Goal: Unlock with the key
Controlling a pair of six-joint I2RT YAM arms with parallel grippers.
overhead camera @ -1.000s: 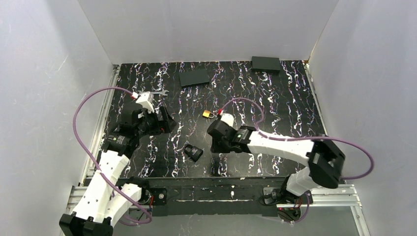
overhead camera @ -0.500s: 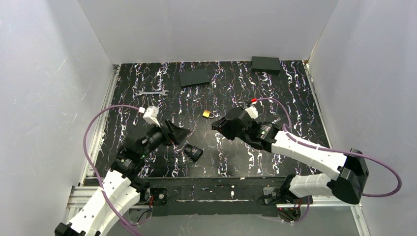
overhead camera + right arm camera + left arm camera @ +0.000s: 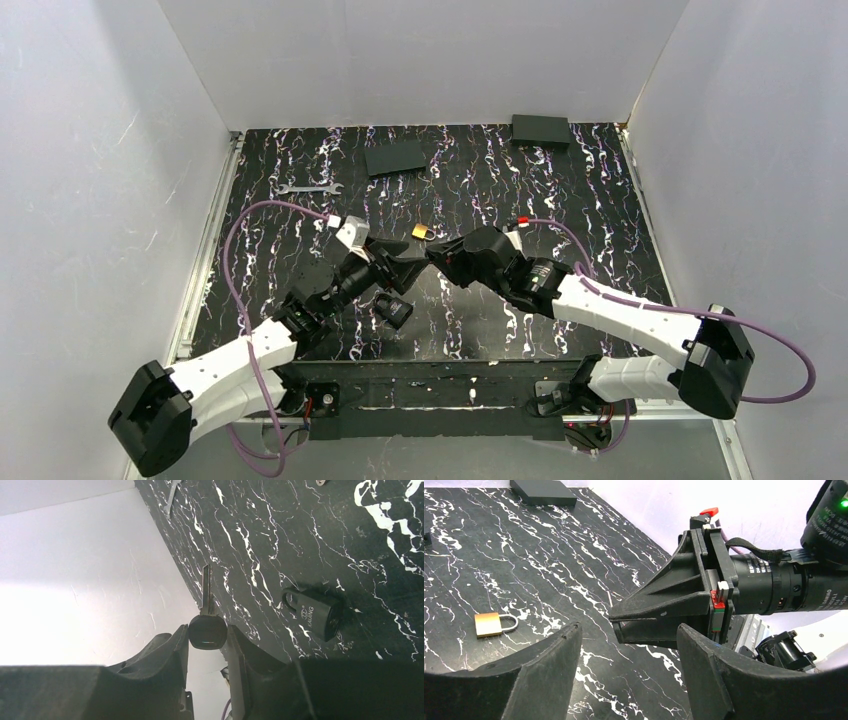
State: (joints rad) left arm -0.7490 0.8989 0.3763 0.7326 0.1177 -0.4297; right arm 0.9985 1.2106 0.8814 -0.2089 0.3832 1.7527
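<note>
My right gripper [image 3: 206, 628] is shut on the key [image 3: 207, 636], pinching its rounded black head. The thin silvery blade sticks out past the fingertips. A black padlock [image 3: 315, 612] lies on the marbled table beyond it, and in the top view this black padlock [image 3: 393, 310] sits just below both grippers. A brass padlock [image 3: 423, 232] lies a little farther back, and the brass padlock [image 3: 494, 624] also shows in the left wrist view. My left gripper [image 3: 629, 630] is open and holds nothing. It faces the right gripper [image 3: 438, 256] tip to tip above the table; the left gripper [image 3: 410, 266] is just apart from it.
A silver wrench [image 3: 308, 187] lies at the back left. A flat black block [image 3: 395, 157] and a second black block [image 3: 540, 130] sit near the back wall. White walls enclose the table on three sides.
My left arm has swung from the left to the middle, and its jaws have narrowed somewhat. My right gripper has lifted and turned toward the left one, still holding the key.
</note>
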